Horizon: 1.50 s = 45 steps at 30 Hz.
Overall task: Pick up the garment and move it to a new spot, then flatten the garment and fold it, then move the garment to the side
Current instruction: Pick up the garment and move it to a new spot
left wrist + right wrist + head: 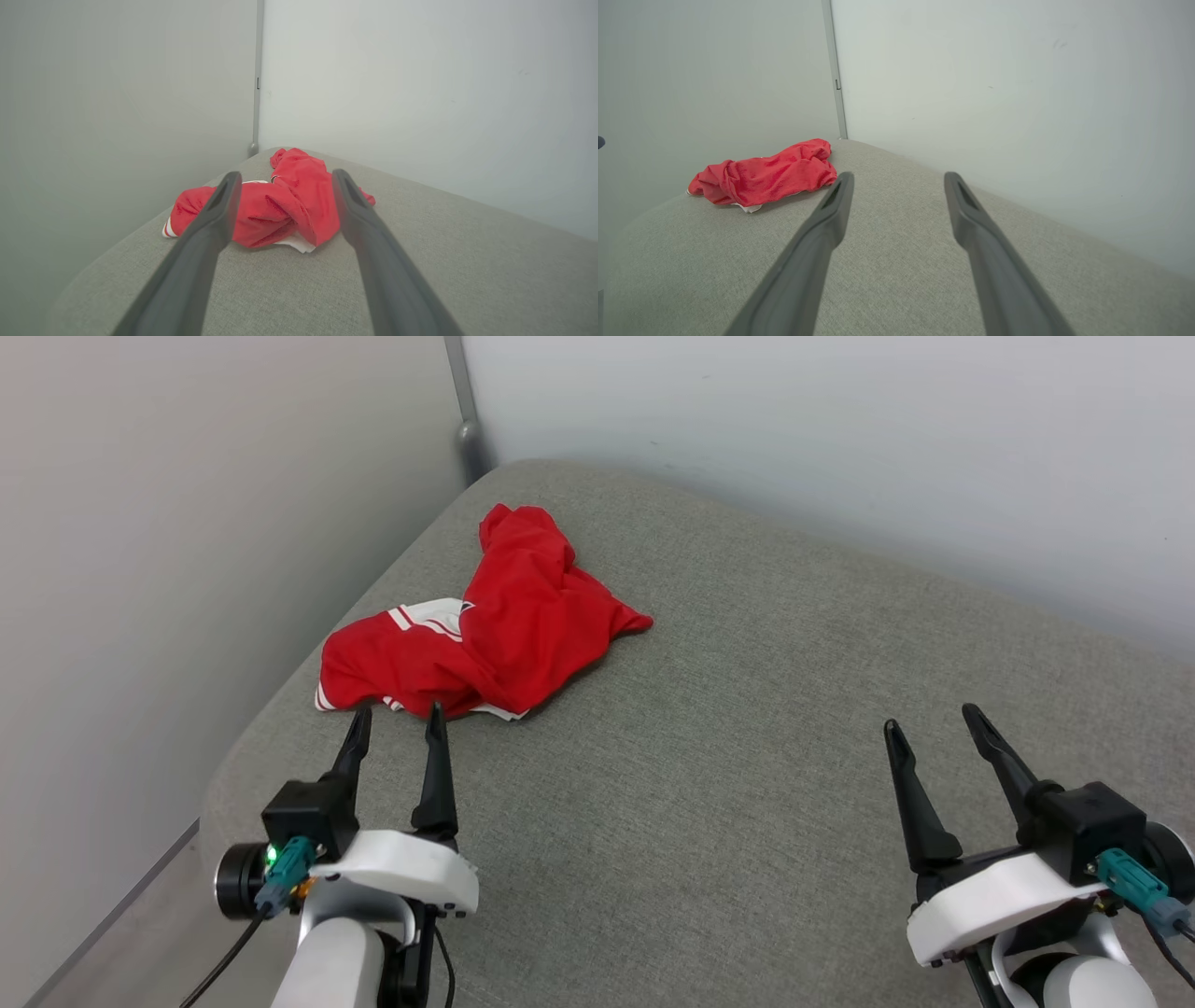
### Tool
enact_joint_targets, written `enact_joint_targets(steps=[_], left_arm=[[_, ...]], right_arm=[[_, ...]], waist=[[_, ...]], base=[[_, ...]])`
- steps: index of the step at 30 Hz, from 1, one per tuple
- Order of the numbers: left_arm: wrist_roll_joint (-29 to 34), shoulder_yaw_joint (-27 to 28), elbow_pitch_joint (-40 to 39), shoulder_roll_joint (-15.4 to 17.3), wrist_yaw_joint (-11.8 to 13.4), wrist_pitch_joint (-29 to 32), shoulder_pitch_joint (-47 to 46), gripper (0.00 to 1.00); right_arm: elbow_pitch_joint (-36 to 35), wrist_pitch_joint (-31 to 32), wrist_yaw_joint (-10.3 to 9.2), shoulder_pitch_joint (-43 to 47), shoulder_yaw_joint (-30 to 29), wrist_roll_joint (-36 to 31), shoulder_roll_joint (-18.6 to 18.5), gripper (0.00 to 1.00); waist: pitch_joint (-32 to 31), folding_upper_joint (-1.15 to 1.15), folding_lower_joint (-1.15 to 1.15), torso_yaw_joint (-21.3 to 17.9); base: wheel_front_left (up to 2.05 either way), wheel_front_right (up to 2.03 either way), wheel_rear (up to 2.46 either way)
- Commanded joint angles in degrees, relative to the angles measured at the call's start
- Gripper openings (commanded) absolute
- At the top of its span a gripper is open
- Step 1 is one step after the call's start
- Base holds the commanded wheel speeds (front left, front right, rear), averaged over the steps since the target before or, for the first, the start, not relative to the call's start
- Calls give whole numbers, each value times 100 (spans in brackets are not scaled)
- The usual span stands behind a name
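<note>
The garment (495, 625) is a red shirt with white, red-striped trim, lying crumpled in a heap near the far left corner of the grey cushion. In the left wrist view the garment (280, 205) lies straight ahead between the fingers. My left gripper (399, 714) is open, its tips just short of the heap's near edge, holding nothing. At the lower right, well away from the cloth, my right gripper (931, 716) hovers open and empty over bare cushion. From the right wrist the garment (766, 175) shows at the far left.
The grey upholstered cushion (747, 709) has a rounded left edge dropping to the floor (121, 915). Pale walls close the left and back sides, meeting at a grey corner post (464, 411). Wide bare fabric stretches right of the heap.
</note>
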Motion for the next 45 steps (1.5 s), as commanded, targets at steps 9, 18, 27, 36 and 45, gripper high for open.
enact_joint_targets(steps=[9, 18, 27, 36, 45], left_arm=[[105, -80, 423, -4, -318, -15, -856, 100], [-272, 71, 1160, 593, -749, 767, -2736, 100], [-1037, -67, 2078, 1673, -891, 3384, -3677, 100], [-1523, 32, 2933, 2286, -817, 5225, -3504, 100], [-1808, 149, 3245, 2191, -552, 5838, -3201, 0]], right_arm=[[-225, 163, -4, -7, -104, -153, 10, 100], [-459, 325, -4, -357, 21, -180, -124, 100], [-530, 273, -4, -728, -40, -111, -143, 100], [-459, 151, -4, -958, -7, -51, -158, 100], [-430, 132, -4, -1040, -57, -55, -204, 100]], waist=[[241, 0, 0, -151], [1010, 0, 0, -920], [1797, 0, 0, -1870], [2264, 0, 0, -2343], [2304, 0, 0, -2455]], base=[[0, 0, 0], [0, 0, 0], [0, 0, 0], [0, 0, 0], [0, 0, 0]])
